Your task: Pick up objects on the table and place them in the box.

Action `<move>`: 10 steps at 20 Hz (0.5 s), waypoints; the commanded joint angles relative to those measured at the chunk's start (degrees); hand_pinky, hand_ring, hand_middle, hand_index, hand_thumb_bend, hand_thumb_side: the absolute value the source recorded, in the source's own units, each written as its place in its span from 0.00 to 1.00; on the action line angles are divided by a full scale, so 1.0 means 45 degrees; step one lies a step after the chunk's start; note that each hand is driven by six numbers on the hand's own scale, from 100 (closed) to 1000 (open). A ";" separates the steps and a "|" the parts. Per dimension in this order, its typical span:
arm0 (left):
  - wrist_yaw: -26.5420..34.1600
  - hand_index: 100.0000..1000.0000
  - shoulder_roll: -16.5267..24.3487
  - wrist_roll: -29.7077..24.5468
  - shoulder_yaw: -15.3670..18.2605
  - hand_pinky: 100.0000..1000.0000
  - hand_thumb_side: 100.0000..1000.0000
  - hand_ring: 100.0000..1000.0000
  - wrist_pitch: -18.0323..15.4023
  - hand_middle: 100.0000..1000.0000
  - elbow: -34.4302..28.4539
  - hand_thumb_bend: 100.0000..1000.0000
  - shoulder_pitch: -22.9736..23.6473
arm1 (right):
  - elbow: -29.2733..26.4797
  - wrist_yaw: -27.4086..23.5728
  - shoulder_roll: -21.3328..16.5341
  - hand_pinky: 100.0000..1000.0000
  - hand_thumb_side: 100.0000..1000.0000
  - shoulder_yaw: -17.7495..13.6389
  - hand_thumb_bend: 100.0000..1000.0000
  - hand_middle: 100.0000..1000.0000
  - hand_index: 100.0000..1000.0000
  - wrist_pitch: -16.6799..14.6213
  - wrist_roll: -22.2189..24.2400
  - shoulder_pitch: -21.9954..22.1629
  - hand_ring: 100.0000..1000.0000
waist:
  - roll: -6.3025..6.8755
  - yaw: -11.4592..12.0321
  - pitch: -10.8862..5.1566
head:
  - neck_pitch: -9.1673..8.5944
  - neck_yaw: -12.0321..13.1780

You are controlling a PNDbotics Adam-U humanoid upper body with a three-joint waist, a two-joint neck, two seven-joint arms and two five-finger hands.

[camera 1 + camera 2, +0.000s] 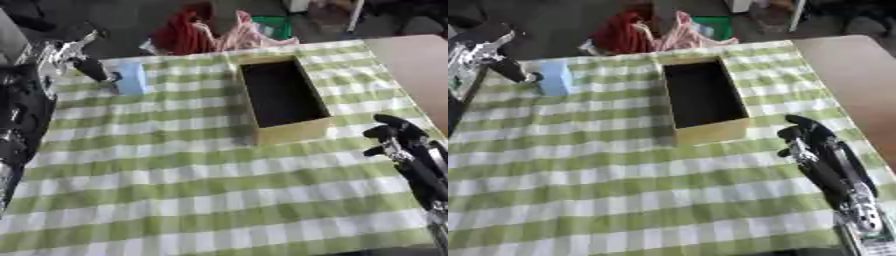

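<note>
A light blue block [132, 77] stands on the green-checked cloth at the far left of the table. My left hand [89, 66] reaches in from the upper left, its dark fingers touching the block's left side. Whether they clasp it I cannot tell. The open cardboard box [302, 132] sits at the middle right, its dark inside showing nothing. My right hand [807, 137] hovers at the right edge beside the box's near corner, fingers open and holding nothing.
The green and white checked cloth [201, 190] covers the table. A bare brown tabletop [420, 70] lies to the right. Red and pink bags [201, 32] and a green crate [273, 26] sit on the floor beyond the far edge.
</note>
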 commanded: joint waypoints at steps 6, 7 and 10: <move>0.0115 0.88 0.0283 0.0702 0.0104 0.81 0.13 0.82 0.0015 0.86 -0.0183 0.42 -0.0139 | -0.0270 0.0106 -0.0220 0.54 0.50 -0.0066 0.00 0.58 0.83 -0.0019 0.0027 -0.0261 0.75 | 0.0131 -0.0199 0.0161 | -0.0239 -0.0077; 0.0130 0.88 0.0275 0.0816 0.0102 0.81 0.12 0.82 0.0021 0.86 -0.0182 0.41 -0.0119 | -0.0274 0.0112 -0.0222 0.54 0.50 -0.0066 0.00 0.58 0.83 -0.0020 0.0031 -0.0274 0.75 | 0.0149 -0.0215 0.0200 | -0.0258 -0.0089; 0.0166 0.88 0.0267 0.1059 0.0084 0.81 0.11 0.82 0.0060 0.86 -0.0152 0.40 -0.0063 | -0.0283 0.0135 -0.0232 0.54 0.50 -0.0076 0.00 0.58 0.83 -0.0022 0.0036 -0.0301 0.75 | 0.0179 -0.0265 0.0302 | -0.0315 -0.0102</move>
